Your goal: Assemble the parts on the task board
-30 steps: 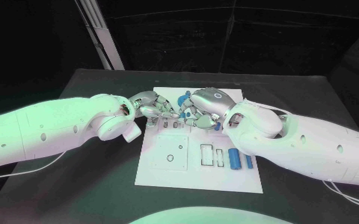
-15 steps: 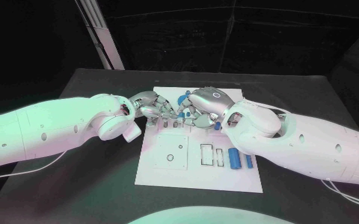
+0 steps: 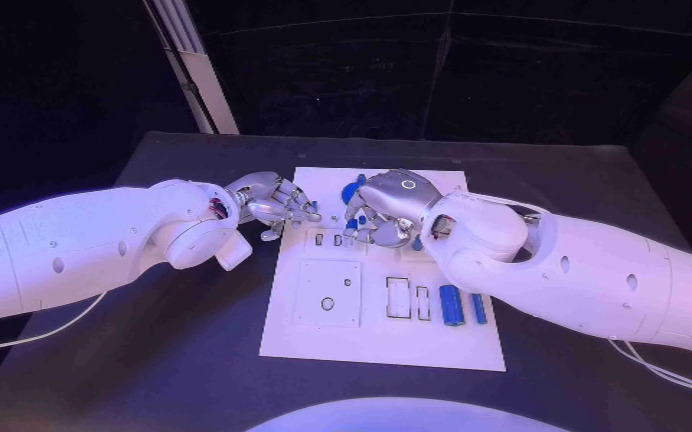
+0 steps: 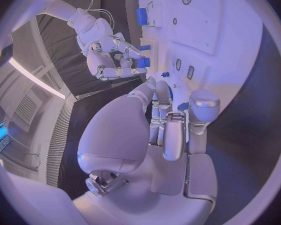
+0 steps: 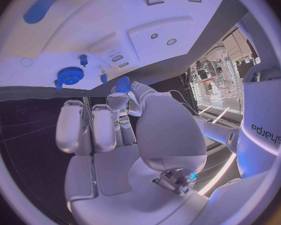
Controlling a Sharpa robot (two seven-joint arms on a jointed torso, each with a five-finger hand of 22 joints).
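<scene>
Since 1.0 s ago the left hand (image 3: 271, 202) has drawn back from the right hand (image 3: 387, 210) to the task board's (image 3: 378, 337) left edge, its fingers curled with nothing visible in them. The right hand stays over the board's far half, pinching a small blue part (image 5: 123, 83). 2 blue cylinders (image 3: 462, 305) lie on the board's near right.

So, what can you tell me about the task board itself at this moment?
The task board is a white rectangular plate lying flat in the middle of the black table. Its surface carries a square panel with a round hole, and outlined rectangular slots. Two long blue parts lie near its right edge. The left hand and right hand work over its far half, the right pinching a small blue part.
</scene>
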